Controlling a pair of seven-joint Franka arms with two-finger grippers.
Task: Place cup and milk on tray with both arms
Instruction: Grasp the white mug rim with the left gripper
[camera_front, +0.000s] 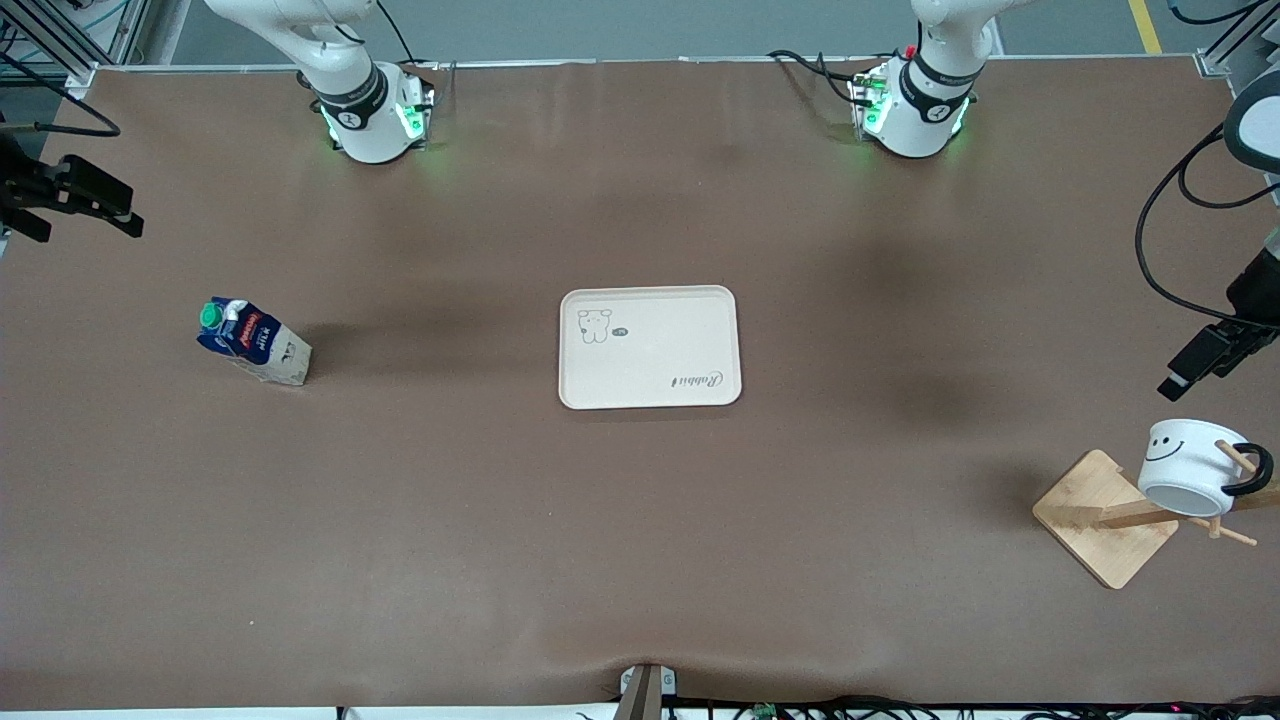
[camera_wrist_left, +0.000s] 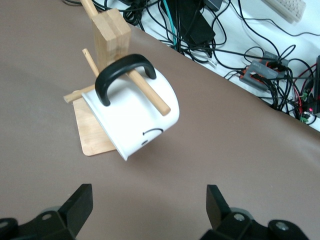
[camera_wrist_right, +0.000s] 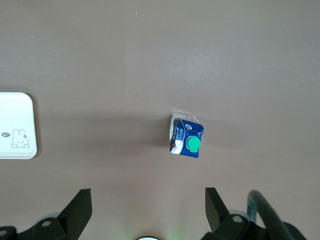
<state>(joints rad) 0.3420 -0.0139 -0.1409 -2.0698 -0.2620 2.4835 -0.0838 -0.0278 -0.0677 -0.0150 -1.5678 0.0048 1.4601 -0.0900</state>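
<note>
The cream tray (camera_front: 648, 347) lies flat at the table's middle, and its edge shows in the right wrist view (camera_wrist_right: 17, 125). The milk (camera_front: 253, 340) stands upright toward the right arm's end, green cap up (camera_wrist_right: 186, 136). The cup (camera_front: 1195, 468) hangs by its black handle on a peg of a wooden rack (camera_front: 1100, 515) at the left arm's end, tilted (camera_wrist_left: 135, 112). My left gripper (camera_front: 1190, 370) is open and empty in the air above the cup (camera_wrist_left: 149, 200). My right gripper (camera_front: 115, 212) is open and empty, high over the table's edge at the right arm's end (camera_wrist_right: 148, 200).
The rack's square wooden base (camera_wrist_left: 92, 132) and its upright post (camera_wrist_left: 111, 37) stand beside the cup. Cables and electronics (camera_wrist_left: 260, 55) lie off the table's edge near the rack. Brown tabletop (camera_front: 640, 520) surrounds the tray.
</note>
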